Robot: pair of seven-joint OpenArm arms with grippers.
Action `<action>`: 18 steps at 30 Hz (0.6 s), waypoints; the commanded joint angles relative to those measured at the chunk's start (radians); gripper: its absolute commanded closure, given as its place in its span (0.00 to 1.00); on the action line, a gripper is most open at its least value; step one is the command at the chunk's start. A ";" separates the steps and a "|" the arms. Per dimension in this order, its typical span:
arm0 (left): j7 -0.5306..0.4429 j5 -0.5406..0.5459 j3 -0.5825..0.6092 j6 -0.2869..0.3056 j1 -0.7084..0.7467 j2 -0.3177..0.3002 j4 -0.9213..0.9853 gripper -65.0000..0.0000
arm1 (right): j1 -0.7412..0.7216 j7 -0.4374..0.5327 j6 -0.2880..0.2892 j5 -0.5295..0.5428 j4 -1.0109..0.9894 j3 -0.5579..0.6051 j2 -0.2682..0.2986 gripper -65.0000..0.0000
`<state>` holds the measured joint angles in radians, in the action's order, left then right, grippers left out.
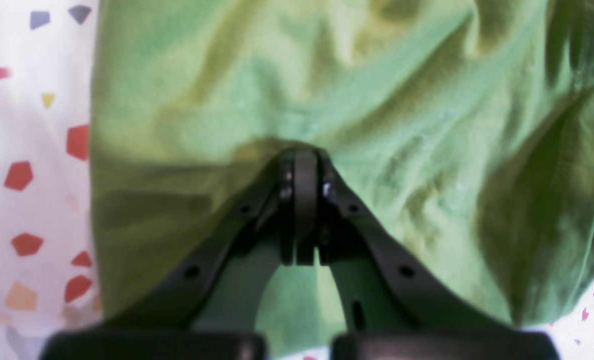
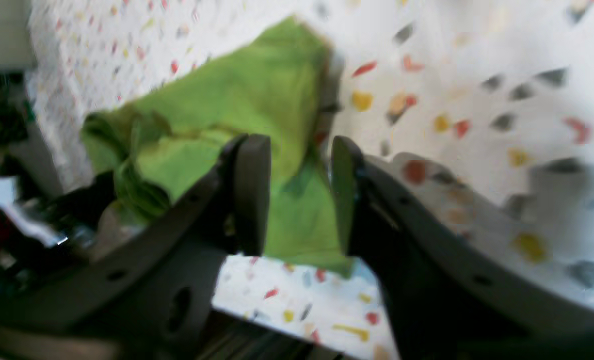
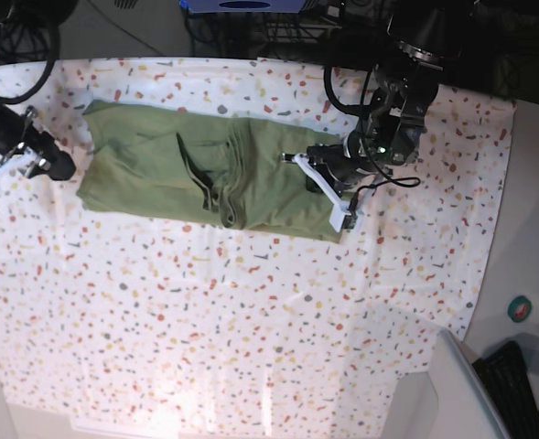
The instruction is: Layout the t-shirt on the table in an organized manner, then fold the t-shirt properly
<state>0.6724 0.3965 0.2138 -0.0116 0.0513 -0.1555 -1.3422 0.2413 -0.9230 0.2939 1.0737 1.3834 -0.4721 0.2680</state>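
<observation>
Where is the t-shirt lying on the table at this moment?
In the base view the t-shirt lies crumpled on the far half of the table, between the left gripper and the right gripper.

The near half of the table point(image 3: 251, 347) lies bare and open to approach, while the far middle is taken up by the shirt point(image 3: 159, 169), with the left arm point(image 3: 379, 137) over its right end and the right gripper point(image 3: 54, 167) just off its left edge.

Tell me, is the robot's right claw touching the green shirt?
Apart. In the base view the right gripper sits over speckled table with a gap before the t-shirt edge; the right wrist view shows nothing between its open jaws.
</observation>
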 commanded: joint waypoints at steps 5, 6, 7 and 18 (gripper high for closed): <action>-0.006 0.003 -0.015 -0.003 0.035 -0.003 -0.162 1.00 | -0.007 -0.008 0.017 0.041 0.007 -0.004 0.012 0.25; -0.004 0.003 -0.040 -0.003 0.060 -0.003 -0.193 1.00 | -0.009 -0.008 0.017 0.040 -0.005 -0.006 0.012 0.25; -0.004 0.003 -0.072 -0.003 0.078 -0.003 -0.228 1.00 | -0.010 -0.008 0.017 0.040 -0.025 -0.006 0.014 0.25; -0.012 0.002 -0.506 0.221 0.158 -0.063 -0.158 1.00 | -0.075 -0.008 0.115 -0.019 -0.221 0.005 0.034 0.24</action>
<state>0.6704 0.3927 -0.2874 0.2161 0.2150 -0.2070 -1.4879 0.1768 -0.9363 0.3943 1.0325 1.1496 -0.4625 0.2821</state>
